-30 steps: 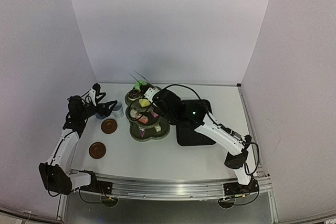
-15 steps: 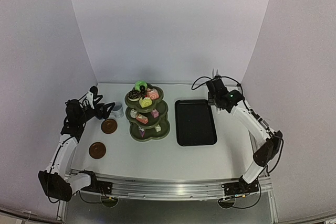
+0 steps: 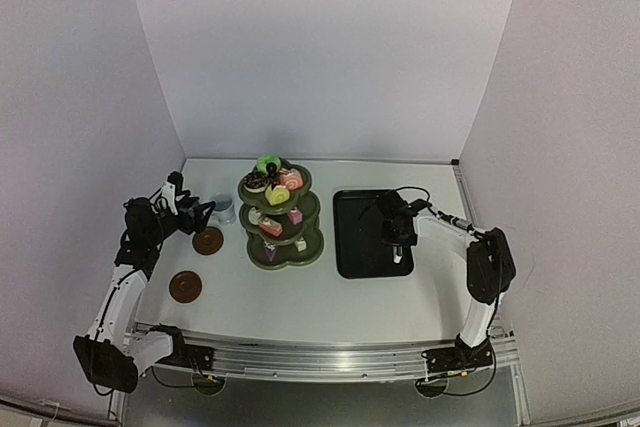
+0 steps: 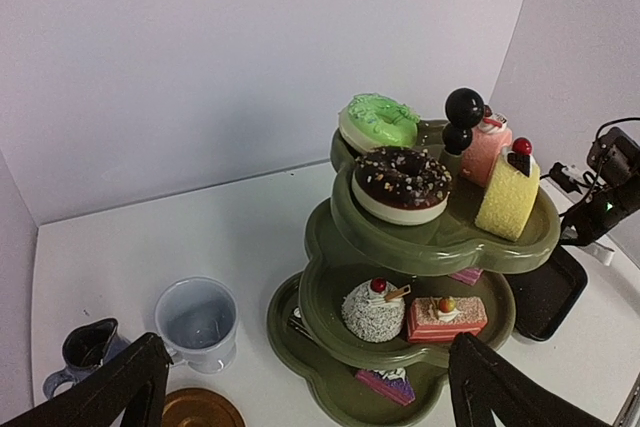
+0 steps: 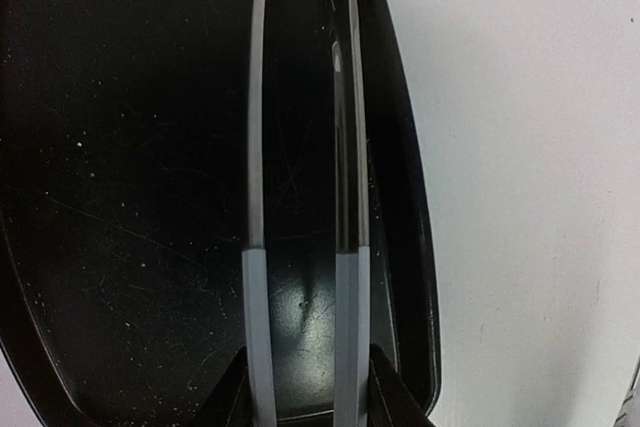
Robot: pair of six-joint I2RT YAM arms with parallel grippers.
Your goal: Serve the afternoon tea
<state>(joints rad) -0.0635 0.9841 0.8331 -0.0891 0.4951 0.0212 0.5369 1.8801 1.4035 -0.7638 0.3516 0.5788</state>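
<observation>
The olive-green three-tier stand (image 3: 280, 219) holds several small cakes and doughnuts; in the left wrist view (image 4: 440, 237) a green doughnut (image 4: 378, 121) and a chocolate doughnut (image 4: 402, 182) sit on its top tier. The white cup (image 4: 197, 323) and dark-blue cup (image 4: 86, 347) stand left of the stand. One brown saucer (image 3: 208, 240) lies in front of the white cup (image 3: 224, 210), a second saucer (image 3: 185, 287) nearer. My left gripper (image 3: 196, 215) is open and empty (image 4: 308, 367) beside the cups. My right gripper (image 3: 393, 231) is shut on the metal tongs (image 5: 300, 147), held low over the tray.
The black rectangular tray (image 3: 360, 237) lies right of the stand and looks empty apart from the tongs (image 3: 398, 255) above it; its right rim shows in the right wrist view (image 5: 405, 197). White walls enclose the table on three sides.
My right arm swung from the stand to the back right, then came down over the black tray with the tongs. My left gripper has shifted slightly by the cups.
</observation>
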